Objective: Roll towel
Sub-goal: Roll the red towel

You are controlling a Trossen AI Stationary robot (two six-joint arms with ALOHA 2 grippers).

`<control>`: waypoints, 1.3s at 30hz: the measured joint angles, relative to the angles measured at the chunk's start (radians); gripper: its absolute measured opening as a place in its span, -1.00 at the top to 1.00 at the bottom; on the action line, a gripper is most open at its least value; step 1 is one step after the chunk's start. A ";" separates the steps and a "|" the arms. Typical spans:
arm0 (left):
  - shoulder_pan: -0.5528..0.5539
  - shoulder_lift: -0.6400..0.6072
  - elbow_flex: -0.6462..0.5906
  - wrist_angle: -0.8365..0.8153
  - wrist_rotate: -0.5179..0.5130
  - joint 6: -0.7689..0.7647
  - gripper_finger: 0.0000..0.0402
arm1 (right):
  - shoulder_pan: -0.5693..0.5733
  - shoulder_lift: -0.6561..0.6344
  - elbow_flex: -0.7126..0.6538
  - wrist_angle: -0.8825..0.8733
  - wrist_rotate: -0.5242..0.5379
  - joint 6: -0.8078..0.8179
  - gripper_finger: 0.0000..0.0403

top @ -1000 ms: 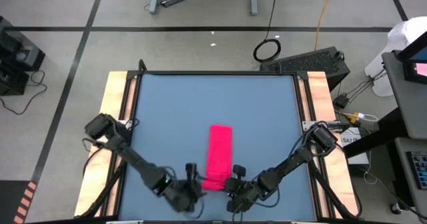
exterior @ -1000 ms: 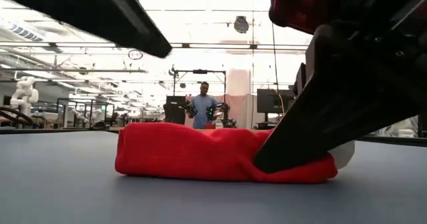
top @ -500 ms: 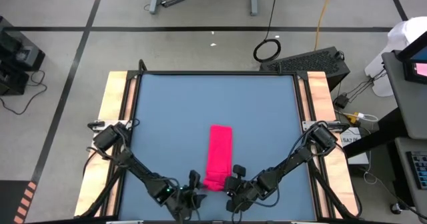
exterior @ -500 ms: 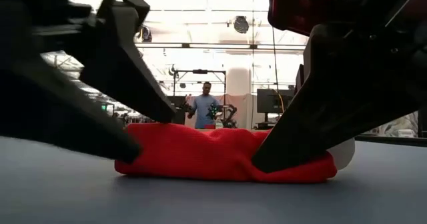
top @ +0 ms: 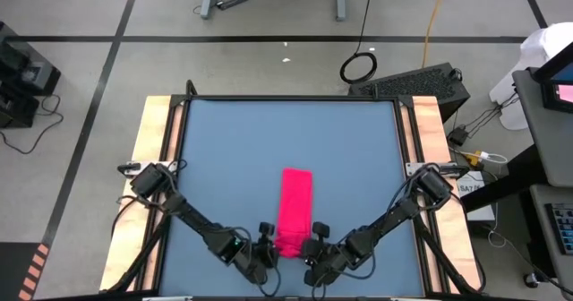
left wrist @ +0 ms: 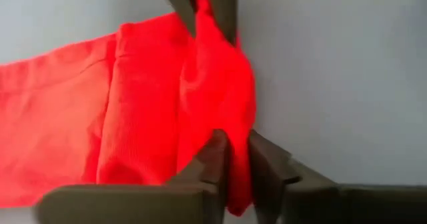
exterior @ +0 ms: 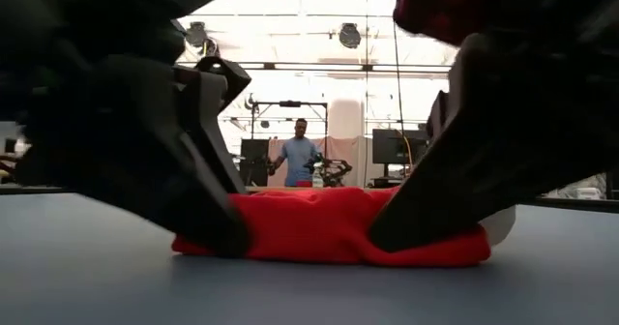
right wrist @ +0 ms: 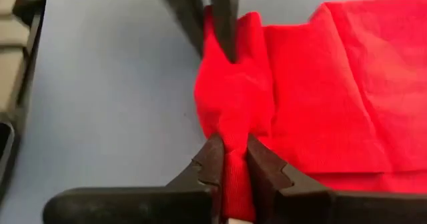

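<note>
You are looking at the towel (top: 295, 210) lying as a long folded strip at the lower centre of the high view, not yet rolled. The left gripper (top: 268, 244) is pinching its near left corner, and the right gripper (top: 314, 240) is clamping the near right corner. With both corners held, the whole roll toward the far end is still waiting.
</note>
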 joint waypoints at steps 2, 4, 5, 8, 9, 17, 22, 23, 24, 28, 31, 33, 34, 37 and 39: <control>0.011 -0.003 0.001 -0.004 0.017 -0.044 0.91 | 0.014 -0.004 0.003 -0.008 0.021 -0.072 0.83; 0.027 -0.010 0.001 -0.011 0.048 -0.091 0.92 | 0.034 -0.014 0.005 -0.014 0.044 -0.144 0.75; 0.037 -0.016 0.001 -0.013 0.074 -0.109 0.91 | 0.046 -0.025 0.005 -0.017 0.058 -0.182 0.69; 0.063 -0.030 0.000 -0.019 0.167 -0.140 0.89 | 0.092 -0.063 0.010 -0.010 0.090 -0.294 0.49; 0.072 -0.034 0.000 -0.022 0.201 -0.152 0.89 | 0.108 -0.067 0.011 -0.009 0.111 -0.328 0.42; 0.181 -0.039 0.000 -0.014 0.459 -0.268 0.89 | 0.216 -0.006 0.010 0.021 0.408 -0.533 0.09; 0.239 -0.038 0.000 -0.007 0.590 -0.268 0.90 | 0.200 0.044 0.010 0.023 0.434 -0.539 0.13; 0.248 -0.038 0.000 -0.004 0.600 -0.268 0.90 | 0.191 0.052 0.010 0.023 0.429 -0.531 0.15; 0.257 -0.037 0.000 -0.001 0.609 -0.269 0.90 | 0.184 0.055 0.011 0.026 0.426 -0.535 0.17; 0.278 -0.036 -0.001 0.002 0.652 -0.268 0.90 | 0.166 0.058 0.012 0.032 0.423 -0.560 0.22; 0.283 -0.036 -0.001 0.002 0.660 -0.268 0.90 | 0.156 0.058 0.012 0.033 0.426 -0.580 0.23; 0.284 -0.036 -0.001 0.002 0.664 -0.268 0.90 | 0.144 0.058 0.010 0.026 0.419 -0.567 0.23; 0.283 -0.036 -0.001 0.001 0.664 -0.268 0.90 | 0.140 0.058 0.008 0.025 0.418 -0.558 0.23; 0.283 -0.036 -0.001 0.001 0.667 -0.268 0.90 | 0.133 0.058 0.007 0.022 0.424 -0.555 0.23; 0.283 -0.036 -0.001 0.001 0.668 -0.268 0.90 | 0.122 0.058 0.007 0.006 0.419 -0.536 0.23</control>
